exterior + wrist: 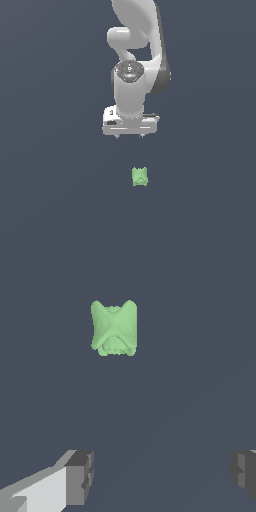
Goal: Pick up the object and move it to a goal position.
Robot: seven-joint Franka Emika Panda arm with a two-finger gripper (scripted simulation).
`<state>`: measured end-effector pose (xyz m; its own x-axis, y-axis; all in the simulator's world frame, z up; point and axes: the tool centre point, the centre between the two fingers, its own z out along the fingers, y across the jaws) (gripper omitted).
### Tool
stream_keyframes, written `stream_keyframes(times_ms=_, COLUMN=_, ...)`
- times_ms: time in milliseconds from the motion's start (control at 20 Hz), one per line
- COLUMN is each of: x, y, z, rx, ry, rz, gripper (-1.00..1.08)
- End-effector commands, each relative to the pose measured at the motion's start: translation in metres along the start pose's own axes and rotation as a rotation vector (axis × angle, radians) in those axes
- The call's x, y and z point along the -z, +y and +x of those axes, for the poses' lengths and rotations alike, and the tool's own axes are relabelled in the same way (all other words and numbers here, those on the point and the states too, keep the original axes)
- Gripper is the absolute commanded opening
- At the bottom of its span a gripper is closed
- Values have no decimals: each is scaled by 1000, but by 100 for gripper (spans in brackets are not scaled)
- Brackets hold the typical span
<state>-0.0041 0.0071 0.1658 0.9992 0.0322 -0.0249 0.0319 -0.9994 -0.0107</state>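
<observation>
Arm (135,65) hangs over the dark bench (50,200), gripper (129,135) nothing gripped, fingers (80,476) spread wide. Object (140,176) sits on bench, apart from the fingers, ahead of them in wrist view. Nothing done: approach, grasp, lift, carry all left.

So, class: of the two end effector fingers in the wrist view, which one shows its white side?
The finger nearer the green object; the other finger shows only grey.
</observation>
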Motion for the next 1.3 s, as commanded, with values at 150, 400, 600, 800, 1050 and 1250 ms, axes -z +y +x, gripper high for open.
stream_keyframes(times_ms=150, x=-2, y=-2, z=-1, rx=4, ry=-3, rz=2, gripper=100)
stream_keyframes(times_ms=400, x=-10, y=-9, z=-5, rx=21, ry=-17, rz=11, gripper=100)
stream_keyframes(times_ms=600, x=-10, y=-9, z=-5, rx=21, ry=-17, rz=11, gripper=100)
stream_keyframes(times_ms=800, x=-11, y=-10, z=-1, rx=21, ry=-16, rz=10, gripper=100)
stream_keyframes(times_ms=1050, x=-14, y=-12, z=11, rx=21, ry=-13, rz=8, gripper=100)
stream_keyframes(times_ms=1250, x=-19, y=-15, z=26, rx=20, ry=-9, rz=5, gripper=100)
